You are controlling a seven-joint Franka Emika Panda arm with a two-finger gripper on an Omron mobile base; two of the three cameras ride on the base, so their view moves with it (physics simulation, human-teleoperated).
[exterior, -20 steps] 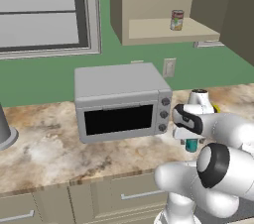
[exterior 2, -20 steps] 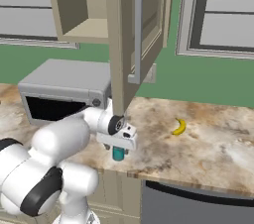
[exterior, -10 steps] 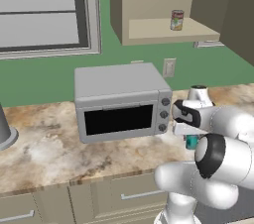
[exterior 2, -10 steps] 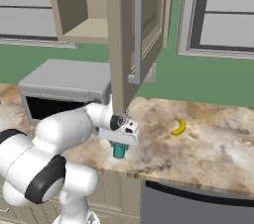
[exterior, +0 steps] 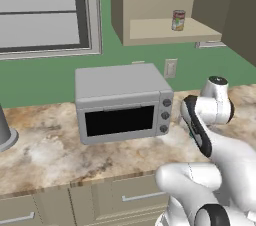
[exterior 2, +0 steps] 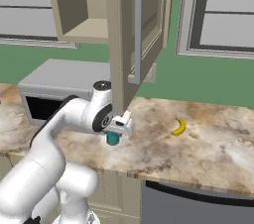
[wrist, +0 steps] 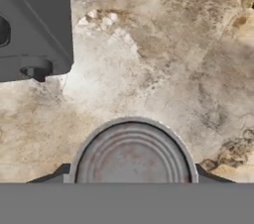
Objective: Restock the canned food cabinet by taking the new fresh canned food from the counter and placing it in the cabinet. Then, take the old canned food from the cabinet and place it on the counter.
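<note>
Teal can lifted: risk of hitting the cabinet door.

Left base view: the red-label can [exterior: 178,20] stands on the cabinet [exterior: 170,31] shelf. Right base view: the gripper [exterior 2: 115,133] holds the teal can [exterior 2: 113,140] just above the counter [exterior 2: 208,148], directly under the open door [exterior 2: 130,39]; a straight rise may strike it. Hand view: the can's lid [wrist: 133,154] sits between the fingers.

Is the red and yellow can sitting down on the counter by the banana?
No, the red and yellow can stands up on the cabinet shelf, while the banana lies on the counter.
</note>
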